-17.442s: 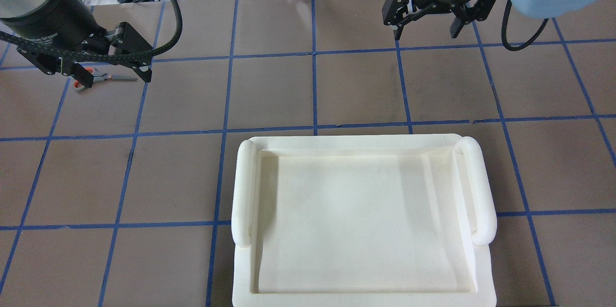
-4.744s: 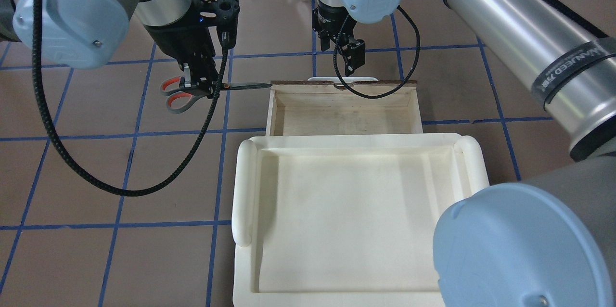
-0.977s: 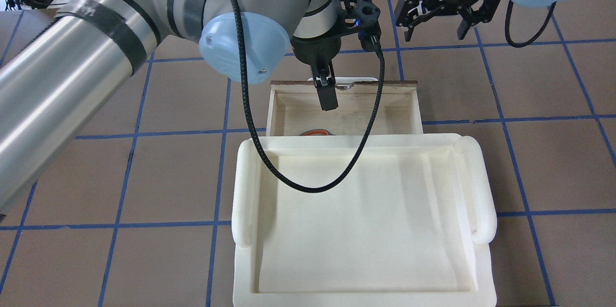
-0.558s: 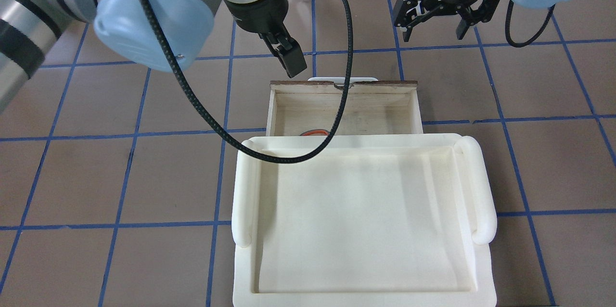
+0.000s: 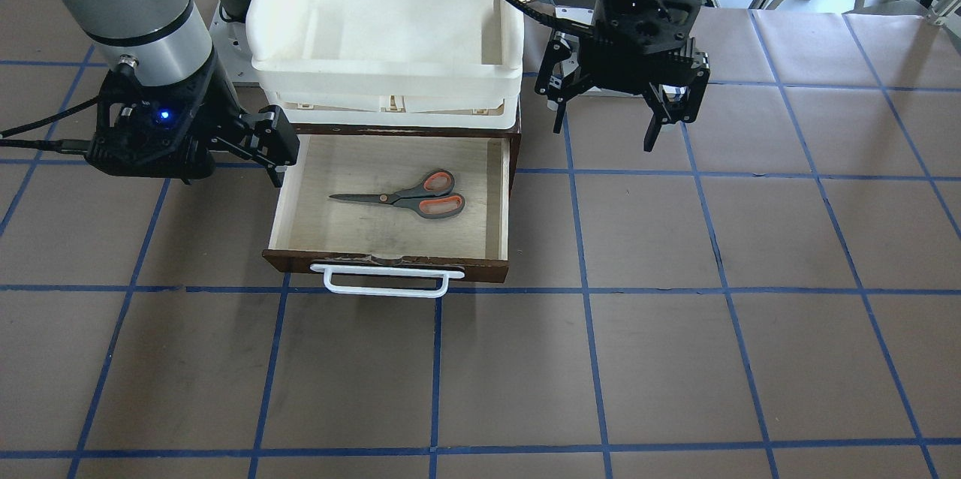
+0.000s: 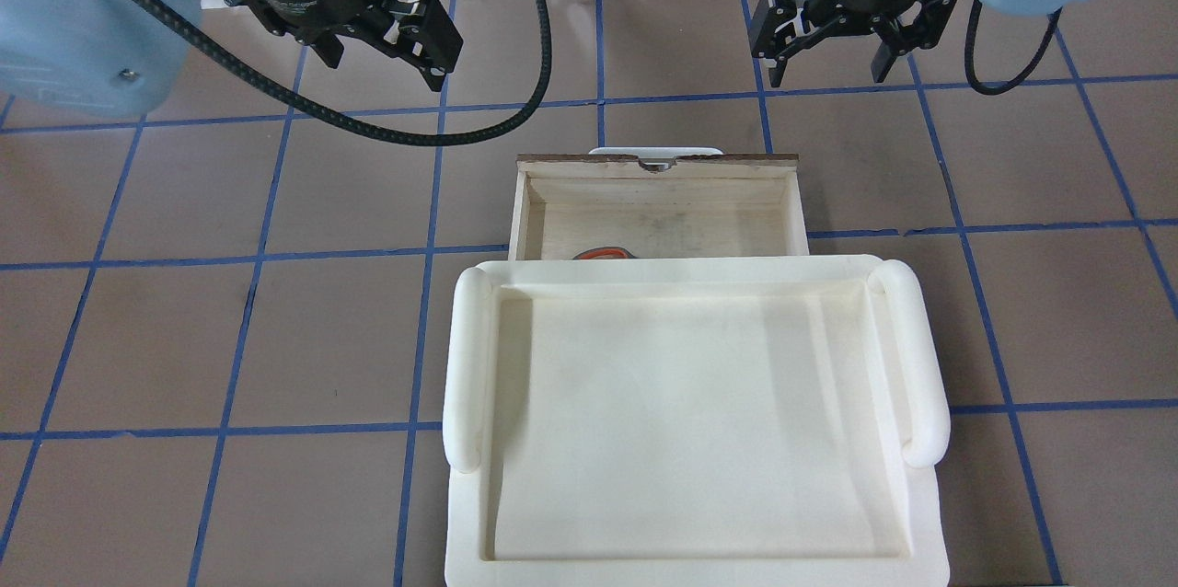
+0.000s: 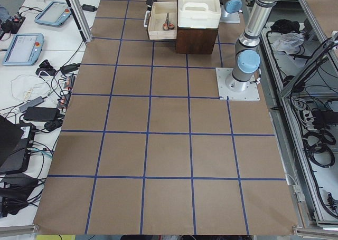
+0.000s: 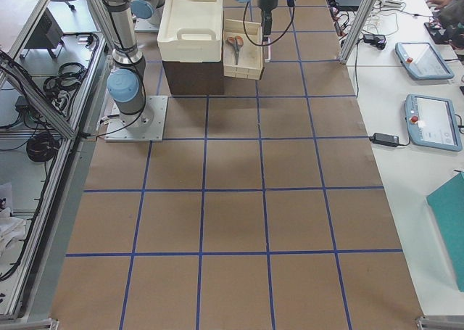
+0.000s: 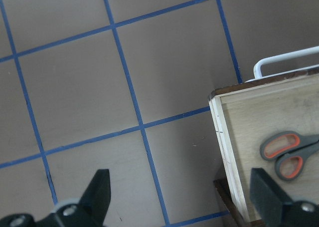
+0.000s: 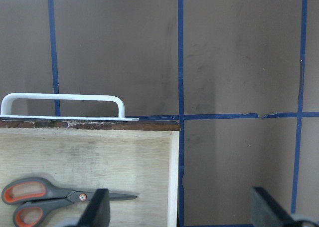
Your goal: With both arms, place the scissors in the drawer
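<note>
Two pincers, both spread wide and empty: left pincer [image 6: 382, 63] hung over the tabletop [image 5: 676, 314] off one side of the drawer [image 5: 497, 194], right pincer [image 6: 828, 72] off the other, neither touching it. One pair of scissors [image 5: 409, 199] lay flat inside the one open drawer, blades toward the right arm's side. One white bar handle [image 5: 383, 285] on the drawer front. One cream plastic tray [image 5: 383, 77] sat atop the brown cabinet [image 7: 196, 39].
</note>
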`<action>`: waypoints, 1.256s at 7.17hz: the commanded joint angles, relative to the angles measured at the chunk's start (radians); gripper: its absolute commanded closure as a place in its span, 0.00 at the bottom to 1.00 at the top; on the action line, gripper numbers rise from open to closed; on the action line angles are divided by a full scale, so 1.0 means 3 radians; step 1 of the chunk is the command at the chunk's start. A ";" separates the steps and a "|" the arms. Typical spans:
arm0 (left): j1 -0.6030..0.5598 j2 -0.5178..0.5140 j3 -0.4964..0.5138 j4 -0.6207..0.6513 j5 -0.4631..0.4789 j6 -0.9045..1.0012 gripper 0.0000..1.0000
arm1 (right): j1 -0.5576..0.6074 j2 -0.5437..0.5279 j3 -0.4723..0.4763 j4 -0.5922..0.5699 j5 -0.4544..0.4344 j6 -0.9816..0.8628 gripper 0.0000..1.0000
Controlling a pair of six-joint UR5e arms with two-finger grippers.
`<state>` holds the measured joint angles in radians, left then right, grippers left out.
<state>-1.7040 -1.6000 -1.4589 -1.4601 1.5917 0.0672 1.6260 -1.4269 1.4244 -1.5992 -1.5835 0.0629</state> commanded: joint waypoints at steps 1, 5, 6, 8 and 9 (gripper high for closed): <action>0.0228 0.0178 -0.0030 -0.0392 0.0012 -0.0229 0.00 | 0.0000 0.0001 0.0007 0.0023 -0.0004 0.0000 0.00; 0.0475 0.0389 -0.0204 -0.0493 -0.0004 -0.0270 0.00 | 0.0000 -0.0024 0.0007 0.0023 -0.0034 -0.0010 0.00; 0.0475 0.0379 -0.0204 -0.0487 -0.0003 -0.0336 0.00 | 0.0000 -0.0025 0.0007 0.0028 -0.0034 -0.0010 0.00; 0.0475 0.0374 -0.0199 -0.0487 -0.0003 -0.0388 0.00 | 0.0000 -0.0085 0.0002 0.0079 -0.0039 -0.0010 0.00; 0.0475 0.0369 -0.0204 -0.0487 -0.0003 -0.0383 0.00 | 0.0000 -0.0086 0.0007 0.0115 -0.0039 -0.0010 0.00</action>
<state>-1.5621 -1.4880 -1.5190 -1.6066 1.5906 -0.0462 1.6260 -1.4466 1.4256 -1.5784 -1.5948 0.0599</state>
